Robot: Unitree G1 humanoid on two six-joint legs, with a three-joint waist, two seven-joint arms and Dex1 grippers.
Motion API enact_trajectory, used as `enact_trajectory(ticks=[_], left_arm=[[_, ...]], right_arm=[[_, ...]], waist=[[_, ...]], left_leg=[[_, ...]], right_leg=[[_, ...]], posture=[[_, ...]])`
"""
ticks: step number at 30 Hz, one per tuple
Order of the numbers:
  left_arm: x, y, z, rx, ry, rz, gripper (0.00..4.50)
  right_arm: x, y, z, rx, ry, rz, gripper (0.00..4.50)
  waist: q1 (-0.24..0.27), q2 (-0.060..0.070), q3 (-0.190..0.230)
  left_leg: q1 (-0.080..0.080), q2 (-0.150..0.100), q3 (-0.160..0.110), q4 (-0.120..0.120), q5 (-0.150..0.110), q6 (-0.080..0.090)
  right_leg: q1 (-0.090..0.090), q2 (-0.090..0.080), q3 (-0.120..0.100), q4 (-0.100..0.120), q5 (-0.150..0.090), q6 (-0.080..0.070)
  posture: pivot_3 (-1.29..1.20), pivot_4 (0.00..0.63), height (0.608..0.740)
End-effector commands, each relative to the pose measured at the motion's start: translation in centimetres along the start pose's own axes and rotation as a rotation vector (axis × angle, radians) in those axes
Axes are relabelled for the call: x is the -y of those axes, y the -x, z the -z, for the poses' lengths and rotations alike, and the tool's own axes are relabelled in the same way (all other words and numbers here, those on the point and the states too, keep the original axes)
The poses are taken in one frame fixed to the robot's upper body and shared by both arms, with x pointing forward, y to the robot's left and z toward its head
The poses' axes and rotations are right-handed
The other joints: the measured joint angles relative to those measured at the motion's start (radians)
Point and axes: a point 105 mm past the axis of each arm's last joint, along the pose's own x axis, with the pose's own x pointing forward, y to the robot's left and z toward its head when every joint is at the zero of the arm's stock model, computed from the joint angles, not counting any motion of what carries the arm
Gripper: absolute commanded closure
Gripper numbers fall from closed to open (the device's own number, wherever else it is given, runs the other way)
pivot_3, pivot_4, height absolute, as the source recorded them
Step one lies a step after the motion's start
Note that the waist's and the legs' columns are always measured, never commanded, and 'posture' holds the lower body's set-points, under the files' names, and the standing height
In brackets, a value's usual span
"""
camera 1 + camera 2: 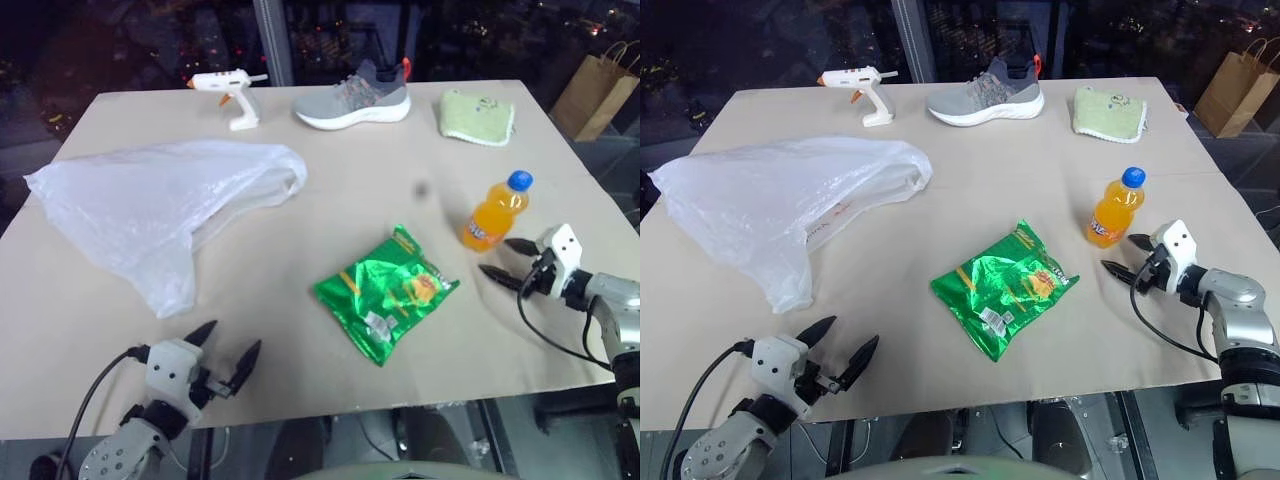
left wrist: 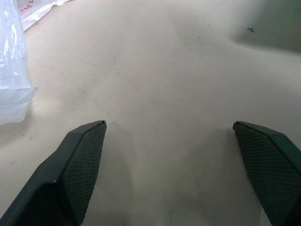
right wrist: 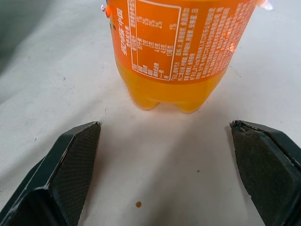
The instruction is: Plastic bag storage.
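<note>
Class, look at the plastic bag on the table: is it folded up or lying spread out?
Spread out. The plastic bag lies loose and crumpled across the table, unfolded, with its handle loops out toward the middle. Neither gripper touches it.

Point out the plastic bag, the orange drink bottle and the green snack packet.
plastic bag (image 1: 150, 205), left eye view, middle of its crinkled body.
orange drink bottle (image 1: 492, 218), left eye view, on its orange body below the blue cap.
green snack packet (image 1: 1005, 288), right eye view, centre of the foil face.

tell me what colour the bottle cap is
Blue: the bottle of orange drink has a blue cap, clearest in the left eye view.
</note>
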Motion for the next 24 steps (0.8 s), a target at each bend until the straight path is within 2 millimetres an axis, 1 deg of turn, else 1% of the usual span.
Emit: enact_trajectory(ticks=[1,4,17,20,23,24], left_arm=[[0.2,0.2,-0.1,0.014,-0.007,0.018,0.02],[0.1,0.3,0.0,0.015,0.000,0.033,0.02],[-0.5,0.3,-0.2,0.027,0.001,0.042,0.02],[-0.7,0.2,-0.6,0.048,-0.018,0.037,0.02],[0.0,0.2,-1.3,0.062,-0.021,0.152,0.02],[0.1,0.3,-1.5,0.071,-0.023,0.163,0.02]], right_arm=[[0.8,1.2,-0.1,-0.010,0.028,0.031,0.00],[0.9,1.5,0.1,-0.018,0.029,0.039,0.00],[0.9,1.7,0.3,-0.017,0.025,0.044,0.00],[0.9,1.7,0.2,-0.017,0.027,0.044,0.00],[1.0,1.7,0.2,-0.019,0.028,0.044,0.00],[1.0,1.7,0.2,-0.019,0.028,0.043,0.00]], waist=[[0.000,0.000,0.000],[0.001,0.000,0.000],[0.000,0.000,0.000],[0.000,0.000,0.000],[0.001,0.000,0.000],[0.000,0.000,0.000]], left_leg=[[0.000,0.000,0.000,0.000,0.000,0.000],[0.000,0.000,0.000,0.000,0.000,0.000],[0.000,0.000,0.000,0.000,0.000,0.000],[0.000,0.000,0.000,0.000,0.000,0.000],[0.000,0.000,0.000,0.001,0.000,0.000],[0.000,0.000,0.000,0.001,0.000,0.000]], right_leg=[[0.000,0.000,0.000,0.000,0.000,0.000],[0.000,0.000,0.000,0.000,0.000,0.000],[0.000,0.000,0.000,0.001,0.000,0.000],[0.000,0.000,0.000,0.001,0.000,0.000],[0.000,0.000,0.000,0.001,0.000,0.000],[0.000,0.000,0.000,0.001,0.000,0.000]], posture=[[0.00,0.150,0.740],[0.00,0.150,0.740],[0.00,0.150,0.740],[0.00,0.150,0.740],[0.00,0.150,0.740],[0.00,0.150,0.740]])
